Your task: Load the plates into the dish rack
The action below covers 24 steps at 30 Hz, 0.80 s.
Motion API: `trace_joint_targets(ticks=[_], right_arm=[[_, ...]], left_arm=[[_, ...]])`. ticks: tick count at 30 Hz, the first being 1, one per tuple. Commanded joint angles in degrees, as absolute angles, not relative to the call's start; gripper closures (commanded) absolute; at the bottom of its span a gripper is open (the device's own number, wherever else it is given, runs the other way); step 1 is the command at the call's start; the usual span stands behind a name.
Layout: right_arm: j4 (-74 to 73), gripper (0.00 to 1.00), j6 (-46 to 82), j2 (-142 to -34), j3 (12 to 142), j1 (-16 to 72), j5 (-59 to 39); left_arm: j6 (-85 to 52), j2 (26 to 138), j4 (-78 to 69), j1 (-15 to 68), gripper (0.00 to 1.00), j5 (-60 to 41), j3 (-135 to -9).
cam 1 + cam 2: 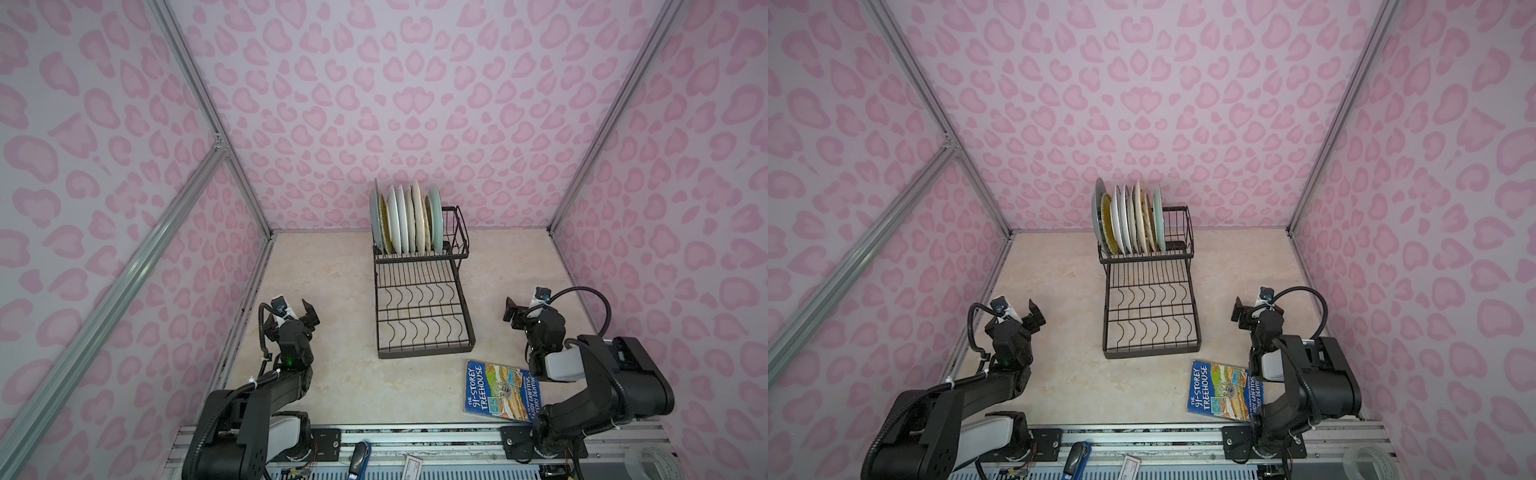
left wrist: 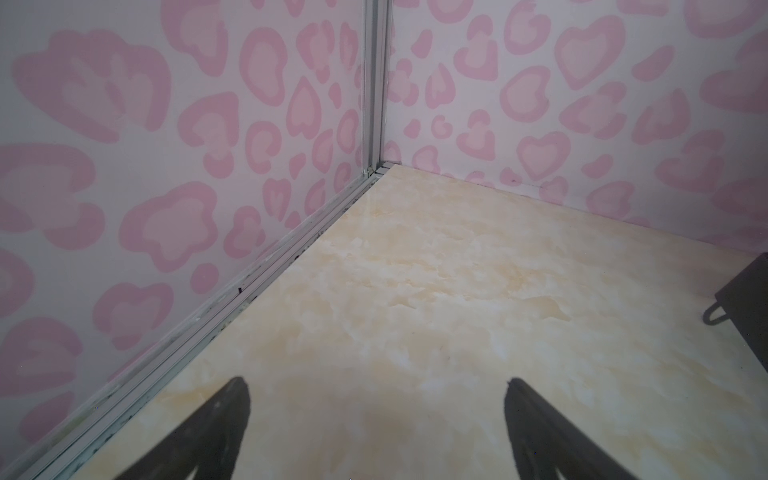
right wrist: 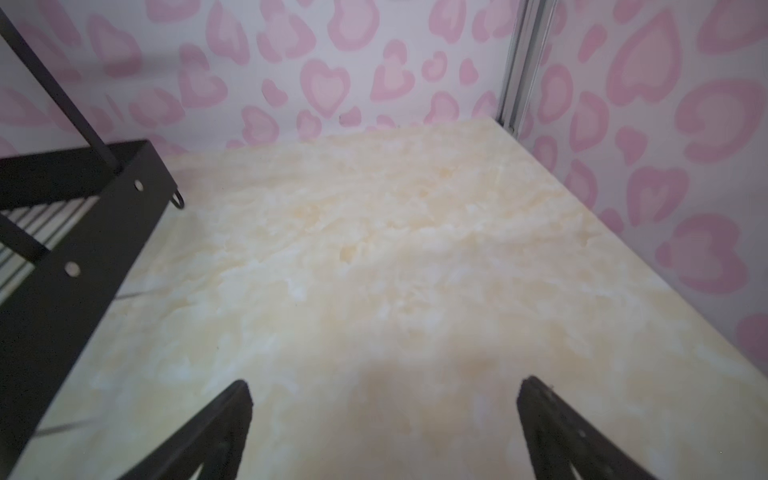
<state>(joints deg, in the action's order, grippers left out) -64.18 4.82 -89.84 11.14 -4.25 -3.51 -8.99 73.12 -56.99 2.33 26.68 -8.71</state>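
Counter: cream marble-look surface, walled in pink heart print.

Dish rack: black wire, mid-counter toward the back wall. The wide flat tray lies nearest the arms, the narrow raised basket behind it.

Plates: on edge in a tight row in the raised basket, packed toward its left end (teal-grey outermost left, pale green outermost right, yellow and whites between).

Blue paperback book: flat, cover up, near the rack's front right corner, apart from it, partly under the right arm.

Left hand: released, fingers spread wide, grasping nothing, hovering left of the tray.

Right hand: likewise spread and empty, right of the tray.
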Motion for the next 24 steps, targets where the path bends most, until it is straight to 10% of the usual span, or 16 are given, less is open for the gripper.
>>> trace_joint_targets(ticks=[1,24], right_arm=[[-67.78,0.00,3.37,-87.44,12.56,-4.37,-5.00],[-61.10,0.00,-1.05,-89.73,18.10,0.48,-0.21]], left_arm=[[-6.90,79.09,-71.46,2.10,0.03,23.46,-8.59],[-5.14,84.43,-59.33,1.41,0.03,17.57,-17.39]])
